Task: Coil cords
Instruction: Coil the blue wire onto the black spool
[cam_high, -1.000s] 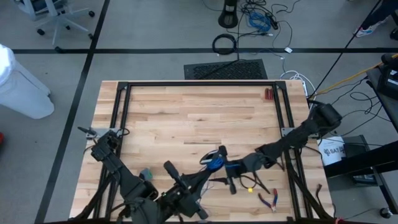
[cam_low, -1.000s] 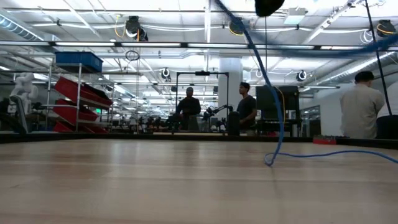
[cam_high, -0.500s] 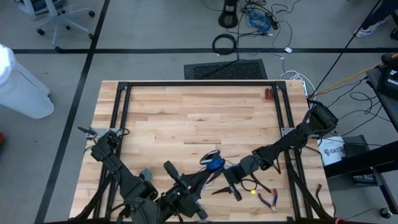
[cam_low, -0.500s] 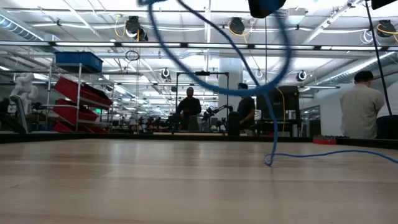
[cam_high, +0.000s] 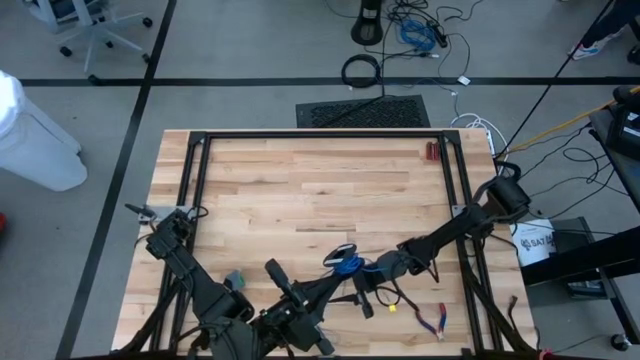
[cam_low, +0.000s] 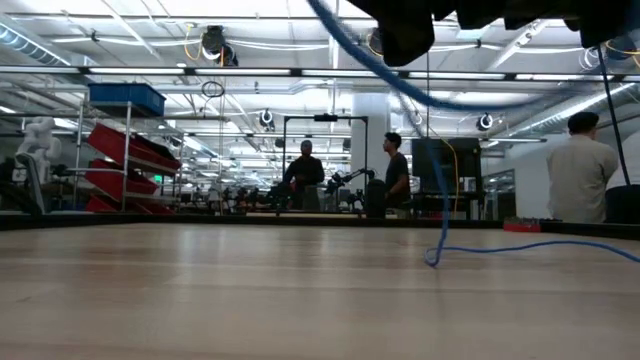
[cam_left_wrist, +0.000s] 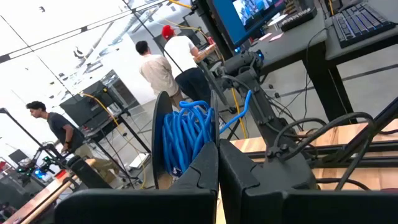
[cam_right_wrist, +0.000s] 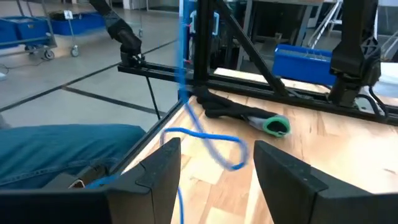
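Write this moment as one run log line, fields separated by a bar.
left gripper: shut, holding blue cord coil | right gripper: open, beside cord | coiling unfinished

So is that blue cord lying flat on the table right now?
No: in the low view the blue cord hangs down from above, and only its lower stretch trails along the table.
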